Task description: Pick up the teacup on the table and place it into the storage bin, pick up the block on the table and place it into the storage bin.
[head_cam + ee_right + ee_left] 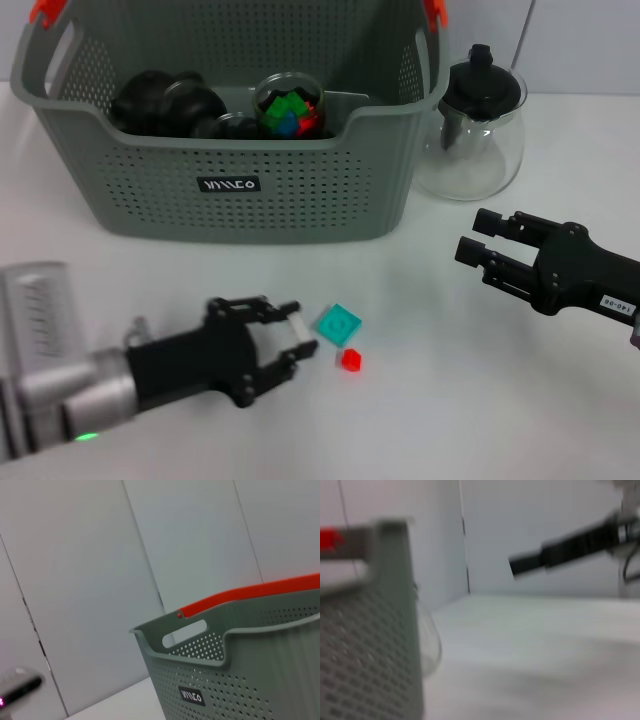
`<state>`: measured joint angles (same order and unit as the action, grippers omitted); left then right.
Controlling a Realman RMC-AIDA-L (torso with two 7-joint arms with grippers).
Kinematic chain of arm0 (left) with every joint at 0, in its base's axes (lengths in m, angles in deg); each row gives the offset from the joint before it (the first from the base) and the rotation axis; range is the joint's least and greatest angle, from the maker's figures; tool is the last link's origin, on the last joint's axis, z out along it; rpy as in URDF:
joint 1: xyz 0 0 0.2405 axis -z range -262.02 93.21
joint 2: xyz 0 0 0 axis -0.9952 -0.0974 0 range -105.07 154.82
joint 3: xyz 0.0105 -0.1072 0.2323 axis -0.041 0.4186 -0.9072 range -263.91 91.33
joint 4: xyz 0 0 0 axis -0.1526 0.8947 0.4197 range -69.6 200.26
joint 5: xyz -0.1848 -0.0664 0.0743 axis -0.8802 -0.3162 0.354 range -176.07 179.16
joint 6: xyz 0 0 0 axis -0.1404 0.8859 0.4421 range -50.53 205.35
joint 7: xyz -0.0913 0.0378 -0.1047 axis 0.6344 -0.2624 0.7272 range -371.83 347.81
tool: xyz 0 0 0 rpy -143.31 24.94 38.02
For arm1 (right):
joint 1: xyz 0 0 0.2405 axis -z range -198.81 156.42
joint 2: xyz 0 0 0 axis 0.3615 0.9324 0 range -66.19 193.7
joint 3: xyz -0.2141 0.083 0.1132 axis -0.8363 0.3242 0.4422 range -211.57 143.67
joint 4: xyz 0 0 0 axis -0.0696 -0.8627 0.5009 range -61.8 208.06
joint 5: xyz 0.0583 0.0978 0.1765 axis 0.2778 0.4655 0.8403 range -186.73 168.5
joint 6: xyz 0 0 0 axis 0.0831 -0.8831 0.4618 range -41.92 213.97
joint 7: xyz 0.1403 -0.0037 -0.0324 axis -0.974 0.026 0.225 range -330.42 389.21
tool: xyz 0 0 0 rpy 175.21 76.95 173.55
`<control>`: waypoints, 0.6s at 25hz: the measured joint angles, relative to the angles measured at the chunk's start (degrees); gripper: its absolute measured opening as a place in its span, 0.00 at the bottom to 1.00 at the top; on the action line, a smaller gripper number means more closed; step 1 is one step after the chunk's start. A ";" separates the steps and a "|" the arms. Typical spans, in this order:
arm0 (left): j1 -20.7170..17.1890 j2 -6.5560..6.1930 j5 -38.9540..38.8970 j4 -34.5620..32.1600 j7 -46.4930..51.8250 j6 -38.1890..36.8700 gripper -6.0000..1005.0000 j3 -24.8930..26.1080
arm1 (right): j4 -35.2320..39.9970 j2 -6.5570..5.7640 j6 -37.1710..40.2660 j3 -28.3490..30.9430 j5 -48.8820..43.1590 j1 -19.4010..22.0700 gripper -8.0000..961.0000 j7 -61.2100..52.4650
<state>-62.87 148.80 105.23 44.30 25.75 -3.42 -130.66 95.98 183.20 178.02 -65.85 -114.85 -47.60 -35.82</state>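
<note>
The grey perforated storage bin (240,190) stands at the back of the table and also fills part of the right wrist view (260,670). A teal block (340,323) and a small red block (351,360) lie on the table in front of it. My left gripper (296,332) is low over the table, holding a small white item, its fingertips just left of the teal block and not touching it. My right gripper (478,238) hovers open at the right, holding nothing. No teacup shows on the table. A clear cup of coloured blocks (288,106) stands inside the bin.
A clear glass teapot with a black lid (475,125) stands right of the bin. Dark round objects (165,103) lie in the bin's left half. The bin's corner (370,645) fills the left wrist view, with my right arm (570,550) farther off.
</note>
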 joint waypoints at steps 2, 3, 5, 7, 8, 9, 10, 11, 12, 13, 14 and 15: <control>-2.72 -0.17 -0.12 -6.69 4.73 -5.67 0.44 0.43 | 0.00 -0.04 0.05 0.00 0.00 -0.04 0.58 0.00; -3.44 -0.26 -0.28 -9.17 6.81 -8.53 0.44 1.12 | 0.00 -0.07 0.05 0.00 0.00 -0.11 0.58 0.00; -4.12 -0.44 -0.45 -13.52 10.53 -14.63 0.44 4.25 | 0.00 -0.06 0.01 0.00 0.01 -0.33 0.58 0.00; -3.04 -0.56 -1.57 -15.99 14.34 -20.65 0.45 9.35 | 0.00 -0.02 -0.02 0.00 0.00 -0.47 0.58 0.00; -2.02 -0.62 -2.61 -16.76 16.19 -22.96 0.45 11.94 | 0.00 0.01 -0.02 0.00 0.00 -0.51 0.58 0.00; -0.86 -0.64 -3.92 -17.23 18.31 -24.10 0.45 14.11 | 0.00 0.01 -0.03 -0.01 0.00 -0.53 0.58 0.00; 0.49 -0.68 -5.51 -17.79 20.89 -25.03 0.46 16.15 | 0.01 0.00 -0.05 0.00 0.00 -0.54 0.58 0.00; 1.61 -0.74 -6.77 -18.30 22.95 -25.16 0.46 17.27 | 0.00 0.00 -0.04 0.00 0.00 -0.54 0.58 0.00; 3.64 -0.95 -8.71 -19.09 26.28 -24.89 0.46 18.66 | 0.00 0.00 -0.05 -0.01 0.00 -0.53 0.58 0.00; 5.41 -1.18 -10.13 -19.63 28.62 -24.40 0.46 19.38 | 0.00 0.00 -0.05 0.00 -0.01 -0.51 0.58 0.00; 7.17 -1.51 -11.34 -19.93 30.33 -23.44 0.47 19.70 | 0.00 0.00 -0.06 0.00 -0.08 -0.50 0.58 0.00; 8.45 -1.74 -12.01 -20.12 31.13 -22.45 0.47 19.81 | 0.00 0.00 -0.07 0.00 -0.14 -0.48 0.58 0.00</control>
<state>-54.42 147.07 93.22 24.18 56.88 -25.87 -110.84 95.98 183.20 177.95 -65.86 -114.99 -48.08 -35.82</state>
